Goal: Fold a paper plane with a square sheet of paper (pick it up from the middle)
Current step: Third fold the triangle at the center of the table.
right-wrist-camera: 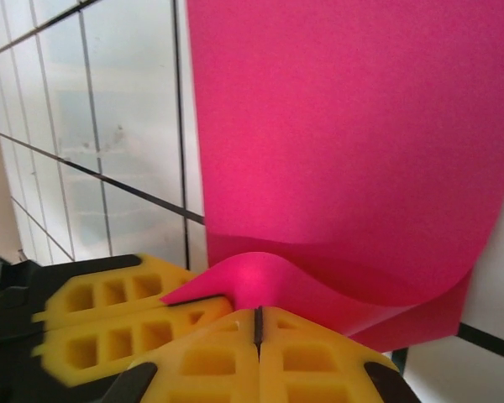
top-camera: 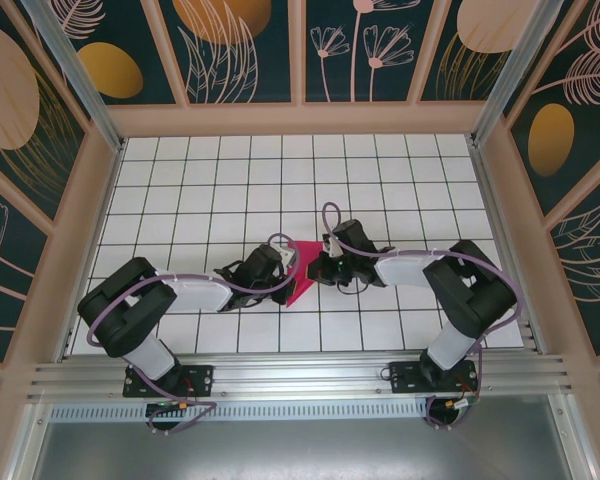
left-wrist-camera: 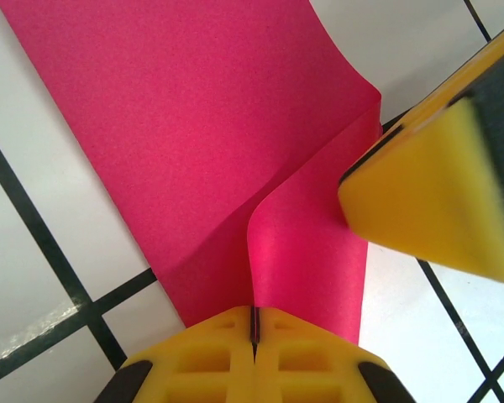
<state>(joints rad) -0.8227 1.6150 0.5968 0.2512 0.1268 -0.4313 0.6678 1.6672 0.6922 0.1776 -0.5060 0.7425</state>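
The square sheet of paper [top-camera: 303, 262] is magenta-pink and lies bent on the white grid table between my two grippers. In the left wrist view the paper [left-wrist-camera: 193, 143] rises into a raised crease, and my left gripper [left-wrist-camera: 254, 323] is shut on that crease at its near end. The right gripper's yellow finger [left-wrist-camera: 437, 193] shows at the paper's right edge. In the right wrist view the paper [right-wrist-camera: 336, 126] humps up where my right gripper [right-wrist-camera: 257, 323] is shut on its edge. From above, the left gripper [top-camera: 287, 275] and right gripper [top-camera: 317, 268] meet tip to tip at the sheet.
The white tiled table [top-camera: 230, 190] is walled by wooden panels with a leaf pattern on three sides. An aluminium rail [top-camera: 300, 378] runs along the near edge, carrying both arm bases. Open tiles lie behind and to either side of the arms.
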